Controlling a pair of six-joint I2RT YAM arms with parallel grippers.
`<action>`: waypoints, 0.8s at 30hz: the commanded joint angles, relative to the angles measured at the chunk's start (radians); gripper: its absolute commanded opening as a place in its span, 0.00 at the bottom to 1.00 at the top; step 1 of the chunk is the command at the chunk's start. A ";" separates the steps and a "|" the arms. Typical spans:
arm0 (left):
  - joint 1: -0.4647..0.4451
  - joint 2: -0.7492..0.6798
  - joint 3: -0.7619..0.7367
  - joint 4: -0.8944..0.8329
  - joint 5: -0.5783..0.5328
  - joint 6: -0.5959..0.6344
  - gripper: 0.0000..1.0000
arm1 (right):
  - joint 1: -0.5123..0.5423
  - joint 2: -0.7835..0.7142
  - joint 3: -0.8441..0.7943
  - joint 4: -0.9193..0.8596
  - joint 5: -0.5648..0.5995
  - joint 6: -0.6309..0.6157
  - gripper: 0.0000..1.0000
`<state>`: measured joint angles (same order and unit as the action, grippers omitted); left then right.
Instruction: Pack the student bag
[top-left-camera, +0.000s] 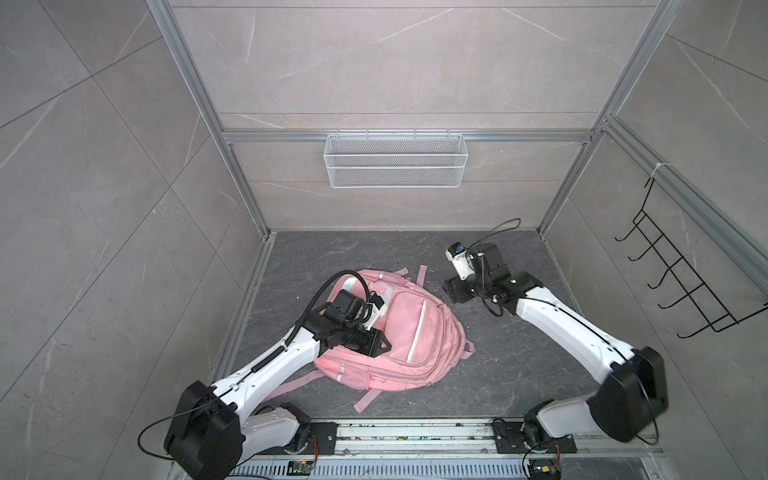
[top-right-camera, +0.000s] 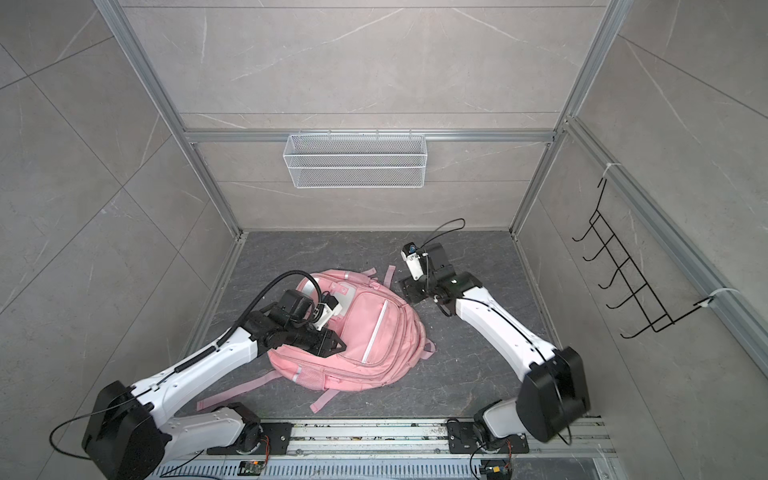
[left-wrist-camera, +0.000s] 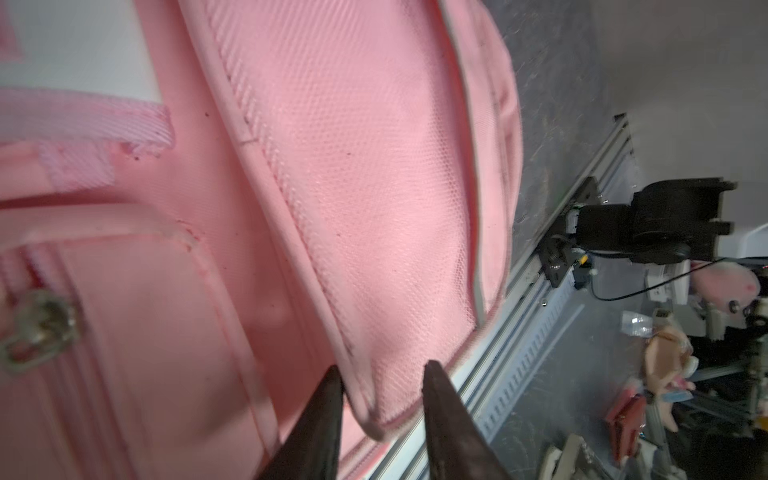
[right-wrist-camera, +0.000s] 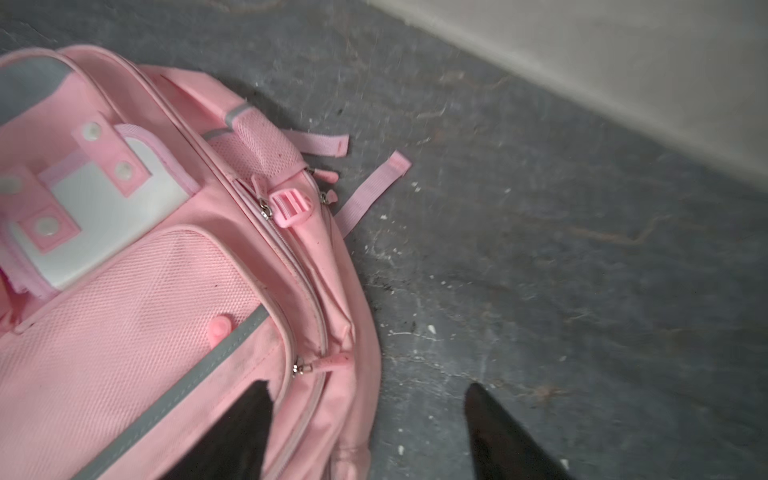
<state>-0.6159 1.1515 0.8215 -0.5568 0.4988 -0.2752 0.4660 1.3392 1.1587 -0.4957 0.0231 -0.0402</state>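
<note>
Student bag (top-left-camera: 432, 345) — white front patch (right-wrist-camera: 104, 220) with pink snap tabs

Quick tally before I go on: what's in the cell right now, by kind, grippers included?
student bag: 1
white mesh basket: 1
black wire hook rack: 1
grippers: 2 (left gripper, right gripper)
Total: 5
</note>
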 joint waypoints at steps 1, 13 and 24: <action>-0.005 -0.080 0.059 0.009 0.025 -0.083 0.53 | 0.001 -0.141 -0.078 -0.004 0.076 0.104 0.92; 0.125 -0.223 0.071 -0.093 -0.414 -0.162 1.00 | -0.003 -0.597 -0.377 -0.084 0.487 0.339 1.00; 0.369 0.073 0.156 -0.113 -0.640 -0.179 1.00 | -0.011 -0.710 -0.732 0.188 0.894 0.466 1.00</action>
<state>-0.2672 1.1690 0.9249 -0.6434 -0.0383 -0.4641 0.4595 0.6155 0.4732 -0.4492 0.8005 0.4110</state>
